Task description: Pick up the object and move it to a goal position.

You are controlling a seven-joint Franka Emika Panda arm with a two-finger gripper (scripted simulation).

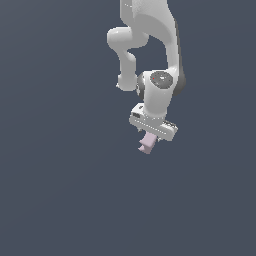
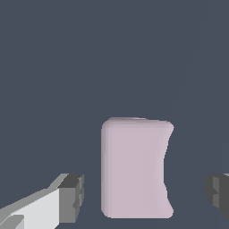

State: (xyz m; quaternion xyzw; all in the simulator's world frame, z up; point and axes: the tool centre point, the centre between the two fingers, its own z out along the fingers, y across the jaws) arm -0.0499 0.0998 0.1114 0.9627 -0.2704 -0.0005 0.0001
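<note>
- the small pale pink-lilac matte chunk with a blocky, notched outline (image 2: 135, 167) lies between the two dark finger pads (image 2: 71, 197) of the white gripper (image 1: 150, 136), with a gap of dark background on either side of it in the wrist view.
- that gap says the jaws stand wide and are not pressing the chunk; the pads are apart from it on both sides, so nothing is held yet as far as this view shows.
- the notch in one long side faces the far pad, so i judge the pads are meant to close across the chunk's narrower width, which fits easily inside the opening.
- in the exterior view the chunk pokes out just under the gripper, partly hidden by it, so the hand is placed straight over it for a top-down grasp.
- the white jointed arm (image 1: 150, 45) reaches down from the upper edge with its wrist pointed downward, which keeps the fingers straddling the chunk.
- the plain dark grey tabletop (image 1: 55, 190) shows no shadow or edge, so whether the chunk rests on it cannot be told; no goal marker is visible.
</note>
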